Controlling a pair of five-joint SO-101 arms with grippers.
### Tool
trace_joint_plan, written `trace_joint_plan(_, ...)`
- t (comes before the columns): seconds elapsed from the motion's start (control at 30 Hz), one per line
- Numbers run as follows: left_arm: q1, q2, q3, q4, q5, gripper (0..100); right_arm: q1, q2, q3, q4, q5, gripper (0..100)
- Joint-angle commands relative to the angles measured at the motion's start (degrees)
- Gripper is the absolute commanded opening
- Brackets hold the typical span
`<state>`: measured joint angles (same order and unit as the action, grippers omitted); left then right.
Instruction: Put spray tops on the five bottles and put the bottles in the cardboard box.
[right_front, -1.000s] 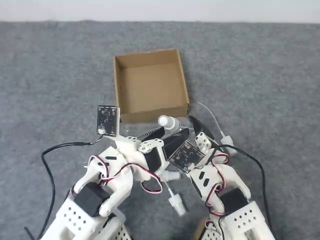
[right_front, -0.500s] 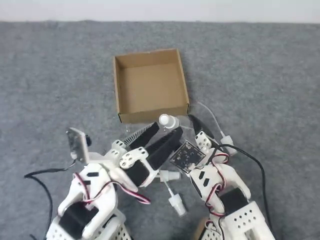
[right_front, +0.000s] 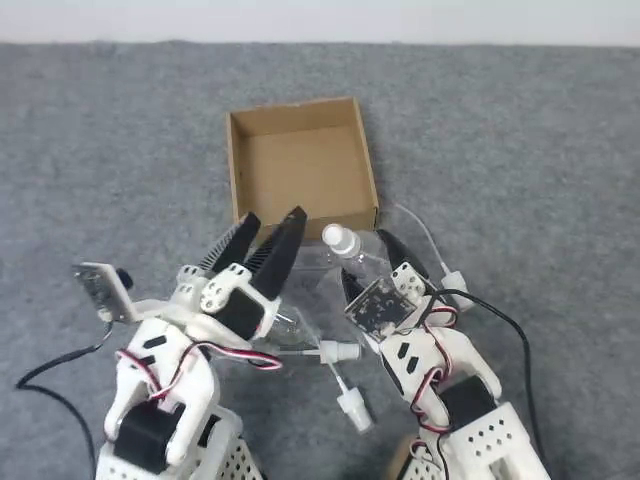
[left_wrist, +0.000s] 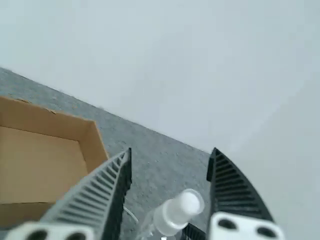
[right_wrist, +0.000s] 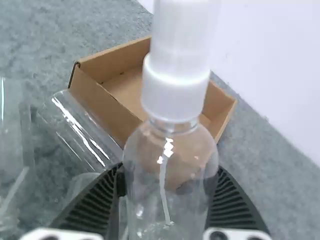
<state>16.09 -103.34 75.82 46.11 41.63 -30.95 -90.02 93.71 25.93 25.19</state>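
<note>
My right gripper (right_front: 366, 264) is shut on a clear bottle (right_wrist: 170, 165) that stands upright just in front of the cardboard box (right_front: 300, 165). A white spray top (right_front: 338, 239) sits on its neck, seen close as the spray top (right_wrist: 180, 55) in the right wrist view. My left gripper (right_front: 273, 220) is open, with nothing between its fingers, left of that bottle, its tips at the box's front wall. The left wrist view shows the open gripper (left_wrist: 171, 155), the topped bottle (left_wrist: 177, 210) beyond it and the box (left_wrist: 45, 155). The box is empty.
Other clear bottles (right_front: 292, 325) lie on the grey carpet between the arms; one bottle (right_wrist: 75, 130) lies by the box. Loose spray tops (right_front: 340, 352) with tubes lie in front, one spray top (right_front: 356, 408) nearer the bases, another spray top (right_front: 455, 283) right of the right arm.
My left gripper has drawn back from the bottle's top and swung left toward the box's front wall. The right gripper has kept hold of the bottle in place.
</note>
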Motion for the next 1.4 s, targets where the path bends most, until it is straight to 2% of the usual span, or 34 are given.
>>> trace_joint_plan(0.0, -2.02, -1.23, 0.66, -2.2, 0.26, 23, -0.31, -1.36, -2.73, -1.27, -5.19, 10.5)
trace_joint_plan(0.37, -1.93, -1.23, 3.56, -3.69, 0.09, 23, -0.48, -1.36, -5.54, -0.66, -14.86, 10.7)
trace_joint_plan(0.63, -1.67, -1.23, 10.68, -13.71, 0.0, 23, -0.48, -1.36, -6.59, -0.75, -18.29, 10.9)
trace_joint_plan(0.87, -1.41, -1.14, 11.38, -14.51, 0.0, 23, -5.14, -1.36, -6.07, -0.75, -18.37, 10.9)
trace_joint_plan(1.03, 2.37, -1.14, 12.18, -14.07, -0.44, 23, -5.49, -1.36, -5.98, -0.66, -18.37, 10.9)
trace_joint_plan(1.37, 11.25, -1.14, 15.43, -14.07, -7.65, 23, -5.41, -1.36, -5.01, -0.31, -18.29, 10.6)
